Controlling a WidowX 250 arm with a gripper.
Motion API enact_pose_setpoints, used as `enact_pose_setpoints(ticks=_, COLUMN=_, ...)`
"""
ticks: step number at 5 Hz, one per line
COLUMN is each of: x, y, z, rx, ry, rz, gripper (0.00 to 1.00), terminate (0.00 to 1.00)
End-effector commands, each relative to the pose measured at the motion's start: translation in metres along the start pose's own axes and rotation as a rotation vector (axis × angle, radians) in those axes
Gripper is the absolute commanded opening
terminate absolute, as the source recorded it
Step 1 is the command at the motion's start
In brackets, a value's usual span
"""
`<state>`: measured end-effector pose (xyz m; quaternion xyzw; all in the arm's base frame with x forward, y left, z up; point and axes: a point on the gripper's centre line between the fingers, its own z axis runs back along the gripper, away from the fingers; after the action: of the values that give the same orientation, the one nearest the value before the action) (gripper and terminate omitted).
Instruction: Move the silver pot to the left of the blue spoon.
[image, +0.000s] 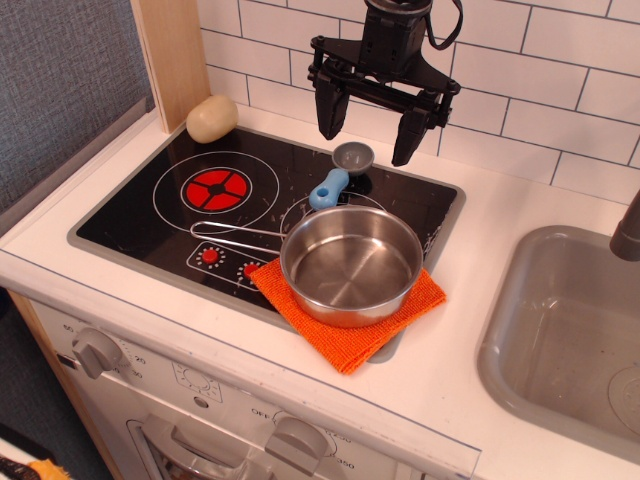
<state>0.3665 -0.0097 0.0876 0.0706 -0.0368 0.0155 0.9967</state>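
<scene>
The silver pot (351, 265) stands upright on an orange cloth (350, 305) at the front right of the black stove top (150, 215). Its thin wire handle (238, 233) reaches left over the stove. The blue spoon (340, 174) lies just behind the pot, grey bowl toward the wall, blue handle toward the pot. My gripper (369, 127) hangs above the spoon, fingers wide open and empty.
A beige rounded lump (211, 118) sits at the stove's back left corner by a wooden post (175, 60). A red burner ring (219, 188) marks the left of the stove. A grey sink (570, 340) lies at the right. Tiled wall behind.
</scene>
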Motion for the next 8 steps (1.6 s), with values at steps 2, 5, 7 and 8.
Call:
enact_pose_setpoints(ticks=2, x=-0.016, y=-0.015, z=0.01, rx=-0.013, ry=-0.021, rz=-0.061, gripper=1.0, terminate=0.0)
enact_pose_setpoints(ticks=5, x=-0.084, y=-0.063, z=0.009, rx=-0.059, ry=-0.047, rz=-0.263, gripper=1.0, terminate=0.0)
enact_pose_setpoints(ticks=7, x=-0.098, y=-0.063, z=-0.03, rx=-0.019, ry=0.03, rz=-0.293, gripper=1.0, terminate=0.0)
enact_pose_setpoints(ticks=8, x=-0.094, y=-0.064, z=-0.037, rx=-0.024, ry=0.033, rz=-0.299, gripper=1.0, terminate=0.0)
